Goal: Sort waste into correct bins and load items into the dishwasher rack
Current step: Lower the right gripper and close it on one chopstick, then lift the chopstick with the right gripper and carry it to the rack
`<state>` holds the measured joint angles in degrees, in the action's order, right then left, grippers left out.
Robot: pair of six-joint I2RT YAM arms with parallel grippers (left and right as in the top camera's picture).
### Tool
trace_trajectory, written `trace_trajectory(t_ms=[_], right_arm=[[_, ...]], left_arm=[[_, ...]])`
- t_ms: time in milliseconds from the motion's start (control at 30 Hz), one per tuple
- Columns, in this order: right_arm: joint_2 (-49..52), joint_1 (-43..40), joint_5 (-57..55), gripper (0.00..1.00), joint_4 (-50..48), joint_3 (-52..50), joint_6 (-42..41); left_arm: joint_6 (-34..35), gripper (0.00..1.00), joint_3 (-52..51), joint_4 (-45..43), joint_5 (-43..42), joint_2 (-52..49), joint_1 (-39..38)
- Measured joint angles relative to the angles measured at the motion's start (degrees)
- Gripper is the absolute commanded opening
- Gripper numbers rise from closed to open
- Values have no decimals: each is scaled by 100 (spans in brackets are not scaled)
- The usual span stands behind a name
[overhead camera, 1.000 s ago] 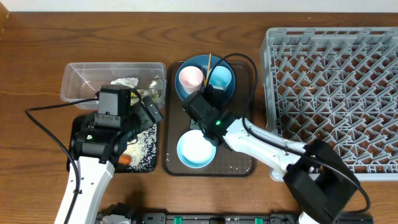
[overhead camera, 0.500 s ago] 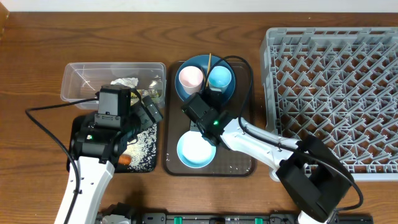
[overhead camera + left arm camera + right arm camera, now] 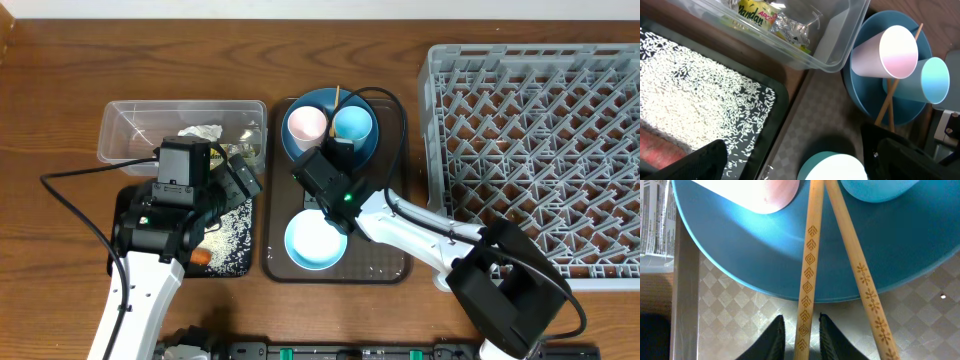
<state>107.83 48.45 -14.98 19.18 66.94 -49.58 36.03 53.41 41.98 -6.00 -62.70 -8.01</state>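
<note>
Wooden chopsticks (image 3: 810, 255) lie under the low-reaching right tool (image 3: 801, 319), jaws narrowly open astride one.

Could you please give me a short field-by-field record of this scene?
left gripper: open, holding nothing
right gripper: jaws flanking one of the chopsticks, slim gaps showing
blue plate: on brown tray, carrying pink cup, light-blue cup, chopsticks
bowl: on brown tray
clear tub: napkin, wrapper
black tray: rice, carrot
dishwasher rack: right of brown tray
</note>
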Motion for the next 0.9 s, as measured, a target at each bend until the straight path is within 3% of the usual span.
trace_trajectory(t_ms=[533,900], right_arm=[[-28,0,0,7,98,0,28],[-909,0,0,2,573,0,170]], left_arm=[[0,98,0,0,0,0,0],[0,98,0,0,0,2,0]])
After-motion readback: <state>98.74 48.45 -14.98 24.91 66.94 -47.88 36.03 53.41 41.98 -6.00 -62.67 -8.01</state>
